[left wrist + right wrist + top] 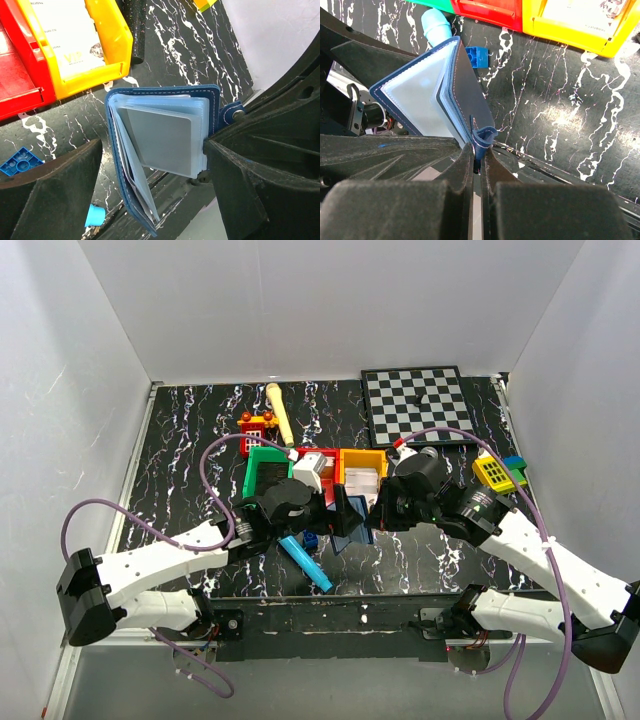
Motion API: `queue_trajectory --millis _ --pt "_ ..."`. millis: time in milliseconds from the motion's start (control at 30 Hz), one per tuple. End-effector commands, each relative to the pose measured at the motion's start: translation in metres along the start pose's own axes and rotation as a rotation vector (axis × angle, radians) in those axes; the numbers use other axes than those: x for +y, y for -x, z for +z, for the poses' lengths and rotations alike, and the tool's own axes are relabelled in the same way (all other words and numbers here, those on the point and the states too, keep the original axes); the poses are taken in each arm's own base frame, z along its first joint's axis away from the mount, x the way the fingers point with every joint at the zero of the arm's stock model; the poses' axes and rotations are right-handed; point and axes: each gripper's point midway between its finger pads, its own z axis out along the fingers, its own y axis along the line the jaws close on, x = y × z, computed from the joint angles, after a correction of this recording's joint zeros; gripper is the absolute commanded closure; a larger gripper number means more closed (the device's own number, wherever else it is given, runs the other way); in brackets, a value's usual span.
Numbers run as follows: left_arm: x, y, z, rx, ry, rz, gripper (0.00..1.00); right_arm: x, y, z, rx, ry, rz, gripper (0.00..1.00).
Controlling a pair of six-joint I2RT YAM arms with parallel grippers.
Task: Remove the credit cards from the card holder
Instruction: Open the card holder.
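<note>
My right claw (pixel 477 167) only pinches the holder (pixel 465 85) by its strap (pixel 485 136), left claw (pixel 154 150) spread around it, so a hard tug could rip it free.

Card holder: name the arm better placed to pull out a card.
Left. The right fingers are shut on the strap of the dark navy folding card holder, steadying it; the left fingers stand open either side of its sleeves.
</note>
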Motion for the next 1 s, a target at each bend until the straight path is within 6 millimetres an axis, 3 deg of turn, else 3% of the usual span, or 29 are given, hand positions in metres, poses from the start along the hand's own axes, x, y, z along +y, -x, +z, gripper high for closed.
queue_trajectory --millis 0,433,633,967 --pt "-0.011 0.017 -0.006 -0.043 -0.014 0.018 0.17 0.013 0.017 -0.012 -0.061 0.038 -0.013 0.99" --pt "0.000 0.017 -0.018 -0.068 0.012 0.023 0.36 0.014 0.016 -0.012 -0.058 0.045 -0.011 0.99" --pt "0.001 0.019 -0.024 -0.083 0.008 0.014 0.25 0.014 0.015 -0.012 -0.057 0.049 -0.011 0.99" --pt "-0.006 0.016 -0.013 -0.046 -0.004 0.018 0.19 0.014 0.015 -0.010 -0.053 0.049 -0.010 0.99"
